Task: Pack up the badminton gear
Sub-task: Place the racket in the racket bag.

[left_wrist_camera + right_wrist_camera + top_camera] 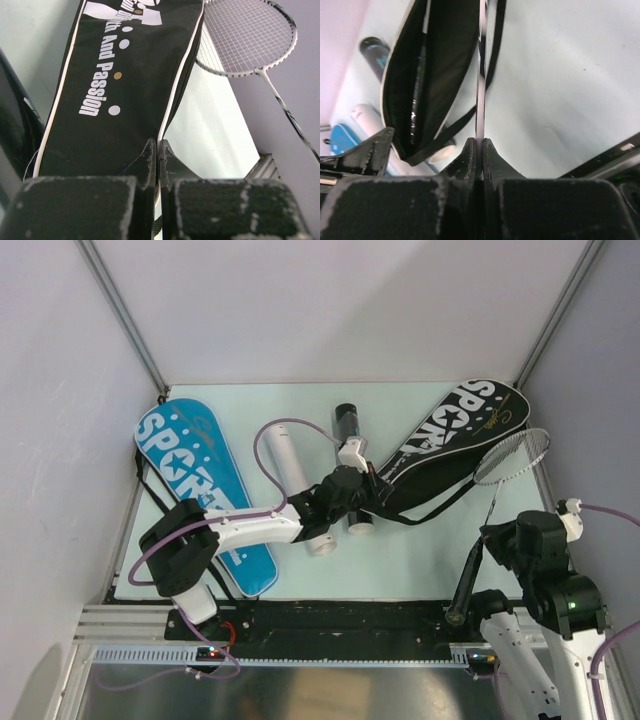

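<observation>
The right claw (479, 147) is clamped on the racket (512, 455) shaft, which runs straight ahead of it. The black cover (440, 55) gapes just left, its edge pinched by the left claw (158, 150).

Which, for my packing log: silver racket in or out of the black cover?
Out: the silver racket shows head to handle, outside the black cover.

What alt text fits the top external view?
The left gripper pinches the black cover at its open edge; the right gripper holds a silver racket by its shaft. A blue cover, white tube and black tube lie on the table.
</observation>
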### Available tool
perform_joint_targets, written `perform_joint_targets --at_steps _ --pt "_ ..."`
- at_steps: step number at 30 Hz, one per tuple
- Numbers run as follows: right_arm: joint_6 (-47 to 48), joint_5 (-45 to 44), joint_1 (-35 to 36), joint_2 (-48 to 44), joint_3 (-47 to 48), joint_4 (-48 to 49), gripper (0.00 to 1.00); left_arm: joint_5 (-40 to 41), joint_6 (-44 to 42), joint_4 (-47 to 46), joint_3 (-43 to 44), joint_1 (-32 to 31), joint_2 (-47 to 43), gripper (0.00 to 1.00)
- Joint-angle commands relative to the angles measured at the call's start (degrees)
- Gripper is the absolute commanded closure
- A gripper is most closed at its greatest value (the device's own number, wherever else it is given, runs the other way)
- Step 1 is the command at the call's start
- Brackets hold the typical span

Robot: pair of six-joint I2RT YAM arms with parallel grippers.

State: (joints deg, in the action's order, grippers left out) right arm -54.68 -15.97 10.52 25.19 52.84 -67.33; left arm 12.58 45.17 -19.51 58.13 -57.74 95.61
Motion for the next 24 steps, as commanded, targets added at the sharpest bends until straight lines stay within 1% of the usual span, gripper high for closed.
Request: perform_joint_targets --at_steps 1,8,11,15,20,24 --pt "-3.8 -1.6 0.0 -3.0 0.3 8.5 1.00 -1.4 2.2 -3.0 2.1 0.3 -4.1 1.00" --pt "-5.0 -1.6 0.0 -3.8 0.2 10.3 1.00 -2.3 3.2 -3.1 2.1 0.3 -3.8 1.00" --pt "-6.6 -1.3 0.0 -4.7 -1.4 12.1 1.00 -3.4 4.3 -3.1 2.0 0.3 -3.9 1.00" --pt "-8.4 0.9 0.0 -7.8 -6.7 17.8 1.00 -5.8 6.6 -3.2 1.6 0.2 -4.4 1.00" --pt "-9.3 4.0 -0.1 -9.2 -11.6 23.7 1.00 -8.4 9.1 -4.0 0.8 -0.4 -5.0 1.00" --pt "-11.9 8.0 -0.3 -11.2 -15.1 29.0 1.00 -10.6 11.2 -5.7 -0.1 -0.5 -5.3 1.00"
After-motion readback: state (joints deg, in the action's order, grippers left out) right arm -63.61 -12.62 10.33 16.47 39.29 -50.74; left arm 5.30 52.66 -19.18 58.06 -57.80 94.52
